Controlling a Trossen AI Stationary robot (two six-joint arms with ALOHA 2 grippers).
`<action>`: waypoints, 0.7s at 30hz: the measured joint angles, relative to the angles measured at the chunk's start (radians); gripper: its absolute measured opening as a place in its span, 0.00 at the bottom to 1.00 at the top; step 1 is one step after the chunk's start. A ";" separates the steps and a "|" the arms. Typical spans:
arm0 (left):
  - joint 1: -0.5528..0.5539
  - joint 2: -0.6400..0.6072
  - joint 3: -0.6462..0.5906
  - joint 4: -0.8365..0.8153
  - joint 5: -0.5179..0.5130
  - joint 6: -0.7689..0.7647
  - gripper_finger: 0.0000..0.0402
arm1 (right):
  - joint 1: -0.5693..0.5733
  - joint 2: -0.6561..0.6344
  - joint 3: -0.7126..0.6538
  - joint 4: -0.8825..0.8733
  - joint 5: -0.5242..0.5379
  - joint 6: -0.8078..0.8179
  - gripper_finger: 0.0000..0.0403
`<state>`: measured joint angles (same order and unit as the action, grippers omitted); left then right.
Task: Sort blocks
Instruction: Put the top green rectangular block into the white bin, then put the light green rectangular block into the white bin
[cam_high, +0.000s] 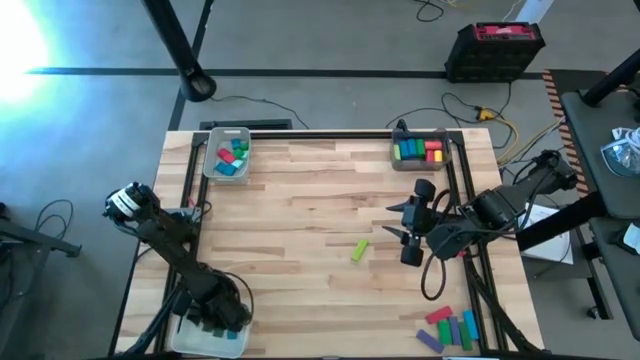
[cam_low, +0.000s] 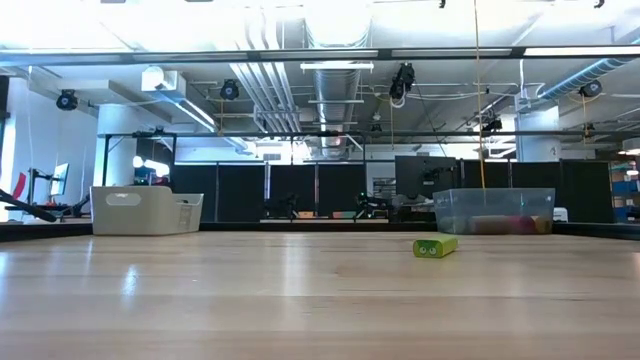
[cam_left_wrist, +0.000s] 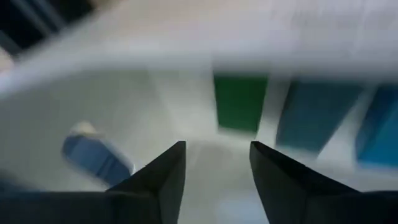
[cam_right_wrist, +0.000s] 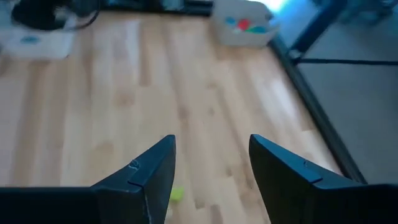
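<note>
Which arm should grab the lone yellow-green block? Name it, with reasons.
Right. The right gripper hangs open just beside the yellow-green block, while the left gripper is down in the near-left tray.

A single yellow-green bar block (cam_high: 359, 250) is seen lying flat and alone on the bare wood, toward four o'clock from the table's centre, tilted steeply off the plank lines. Red, green and teal blocks (cam_high: 231, 157) are heaped in the tray at eleven o'clock, and green, yellow, red and blue blocks (cam_high: 419, 150) are packed side by side in the tray at one o'clock. A loose cluster of red, green, blue and purple bars (cam_high: 449, 328) is laid at five o'clock.
</note>
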<state>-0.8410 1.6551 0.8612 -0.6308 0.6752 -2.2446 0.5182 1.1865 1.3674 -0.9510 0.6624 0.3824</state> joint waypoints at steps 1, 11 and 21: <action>0.000 -0.004 0.013 -0.004 0.022 0.019 0.42 | 0.000 0.000 0.000 -0.004 -0.032 -0.010 0.48; -0.002 -0.075 0.385 -0.309 -0.538 0.164 0.50 | 0.001 -0.007 0.000 -0.070 -0.095 -0.027 0.50; 0.201 0.081 0.640 -0.393 -1.019 0.754 0.50 | 0.001 -0.019 0.000 -0.061 -0.094 -0.029 0.50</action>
<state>-0.6395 1.7364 1.5016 -1.0242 -0.3438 -1.4905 0.5190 1.1670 1.3674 -1.0118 0.5680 0.3534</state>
